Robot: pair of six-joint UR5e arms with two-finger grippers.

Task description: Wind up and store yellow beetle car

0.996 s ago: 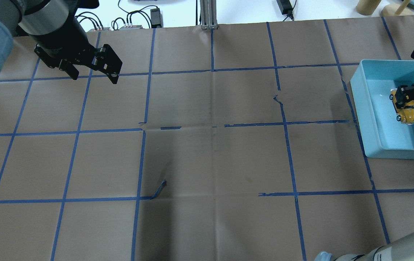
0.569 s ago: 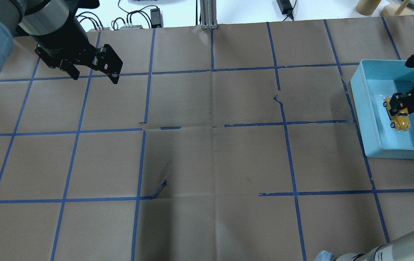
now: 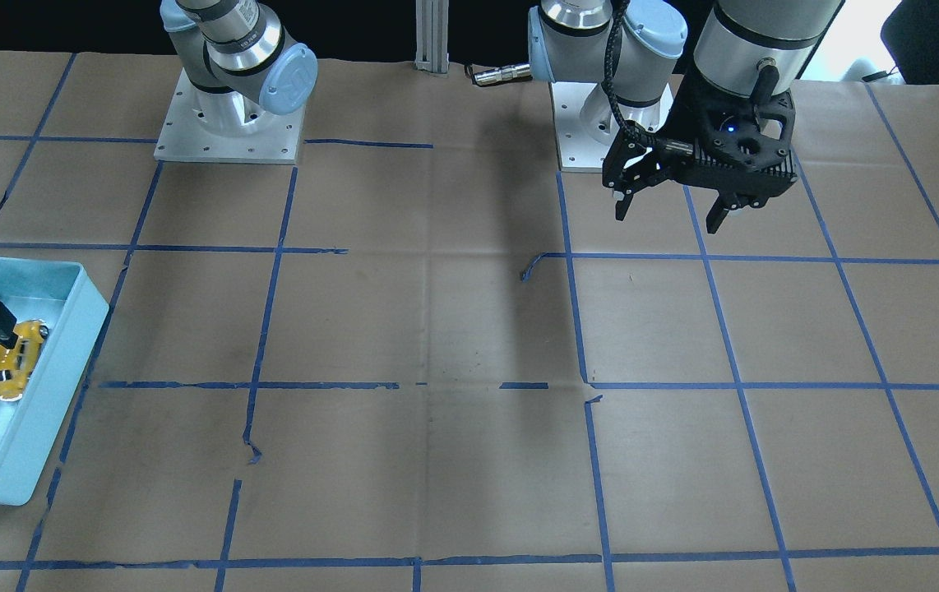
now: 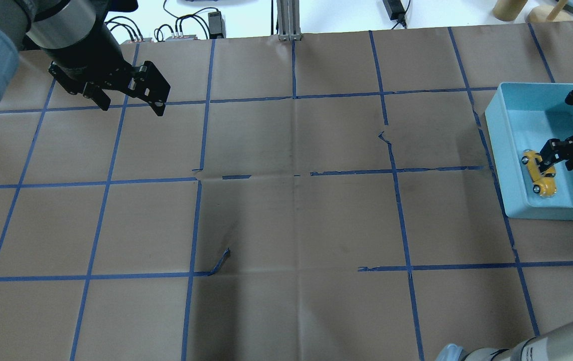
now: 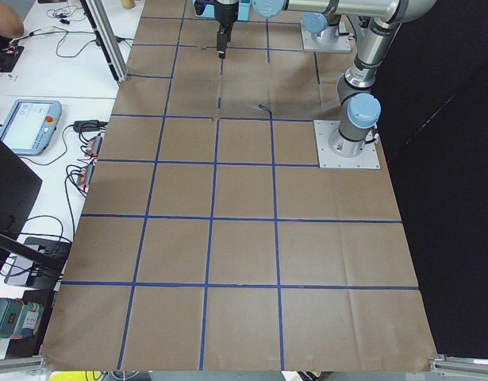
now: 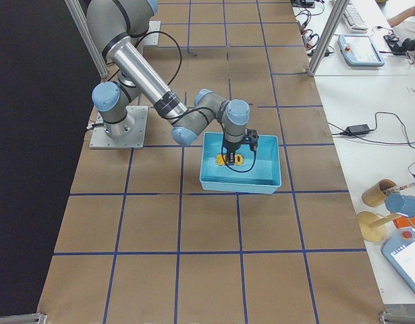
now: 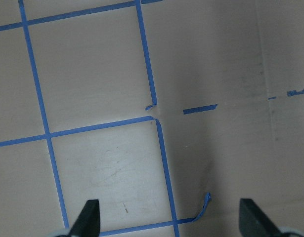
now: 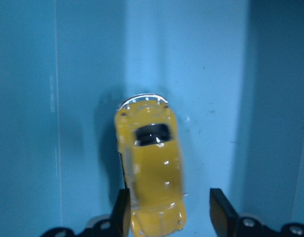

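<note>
The yellow beetle car lies on the floor of the light blue bin at the table's right end, near the bin's left wall. It also shows in the front-facing view and in the right wrist view. My right gripper is low inside the bin over the car's one end. In the right wrist view its jaws straddle that end, with a gap beside the car, so it is open. My left gripper is open and empty above the far left of the table.
The table is covered in brown paper with a blue tape grid. Cables and power bricks lie past the far edge. The bin stands at that view's left edge. The two arm bases are bolted at the robot's side.
My right gripper has moved down and leftward in the bin with the car. The car now lies mostly uncovered by the gripper. The left arm has not moved.
</note>
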